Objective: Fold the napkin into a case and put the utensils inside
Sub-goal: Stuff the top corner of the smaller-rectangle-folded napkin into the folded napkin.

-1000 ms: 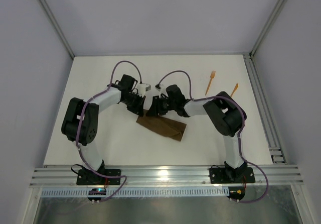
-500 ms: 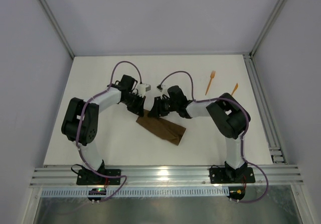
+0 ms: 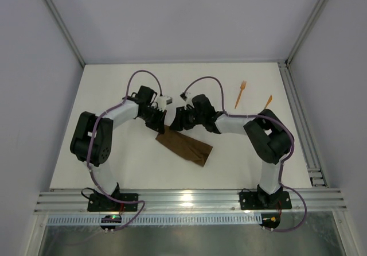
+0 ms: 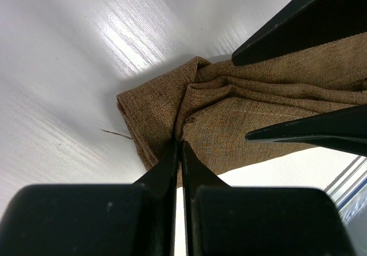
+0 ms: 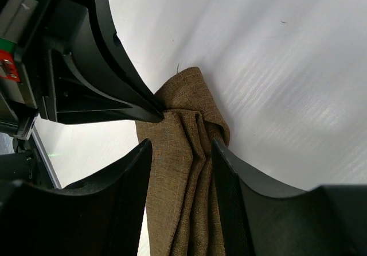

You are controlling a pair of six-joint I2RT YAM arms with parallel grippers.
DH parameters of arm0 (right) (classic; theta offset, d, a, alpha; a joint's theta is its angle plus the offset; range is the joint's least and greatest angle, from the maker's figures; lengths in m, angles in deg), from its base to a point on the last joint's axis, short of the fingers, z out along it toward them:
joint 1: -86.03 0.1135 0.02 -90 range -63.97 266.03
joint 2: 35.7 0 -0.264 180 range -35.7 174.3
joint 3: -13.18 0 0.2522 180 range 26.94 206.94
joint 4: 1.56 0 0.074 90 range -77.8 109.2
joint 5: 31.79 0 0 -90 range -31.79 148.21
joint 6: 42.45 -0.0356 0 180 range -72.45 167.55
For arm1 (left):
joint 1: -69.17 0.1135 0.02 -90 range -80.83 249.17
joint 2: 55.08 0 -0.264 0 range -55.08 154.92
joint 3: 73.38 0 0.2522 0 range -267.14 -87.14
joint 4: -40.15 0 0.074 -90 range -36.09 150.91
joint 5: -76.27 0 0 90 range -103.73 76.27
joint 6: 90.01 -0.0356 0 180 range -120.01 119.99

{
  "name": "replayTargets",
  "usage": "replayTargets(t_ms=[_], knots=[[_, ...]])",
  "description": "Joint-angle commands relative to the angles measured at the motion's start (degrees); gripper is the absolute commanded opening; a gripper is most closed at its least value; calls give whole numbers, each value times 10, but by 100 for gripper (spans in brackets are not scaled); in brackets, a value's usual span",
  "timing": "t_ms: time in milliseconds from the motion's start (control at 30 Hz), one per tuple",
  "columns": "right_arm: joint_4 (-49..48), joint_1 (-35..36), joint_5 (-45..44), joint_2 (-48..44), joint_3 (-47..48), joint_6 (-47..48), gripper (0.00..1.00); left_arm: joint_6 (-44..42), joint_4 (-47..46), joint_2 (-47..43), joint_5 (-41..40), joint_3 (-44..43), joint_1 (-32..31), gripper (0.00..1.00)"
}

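The dark brown napkin [image 3: 184, 147] lies as a narrow layered strip, a case, slanting from the table's middle toward the near right. My left gripper [image 3: 162, 125] is at its far end, shut on a cloth edge [image 4: 179, 147]. My right gripper [image 3: 175, 124] is open and straddles the bunched folds [image 5: 192, 152] of that same end, one finger [image 5: 123, 181] on each side; whether the fingers touch the cloth I cannot tell. The right gripper's finger points at the cloth beside it. The two orange utensils lie at the far right: a fork [image 3: 240, 94] and a plain pointed piece [image 3: 267, 101].
The white table [image 3: 114, 158] is walled by grey panels, with a metal rail [image 3: 298, 118] along its right edge. Both arms arch over the table's middle, their purple cables [image 3: 137, 78] looping above. A loose thread [image 4: 114, 133] sticks out from the cloth.
The right arm's elbow has swung out to the right and its gripper has shifted slightly toward the far end of the cloth. The left gripper and the napkin stay about where they were.
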Motion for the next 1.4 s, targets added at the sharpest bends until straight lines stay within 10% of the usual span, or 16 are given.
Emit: replayTargets(t_ms=[0, 1367], knots=[[8, 5, -16, -25, 7, 8, 50, -3, -10, -19, 15, 5, 4, 0], [57, 39, -47, 41, 68, 52, 41, 3, -11, -20, 22, 9, 5, 0]])
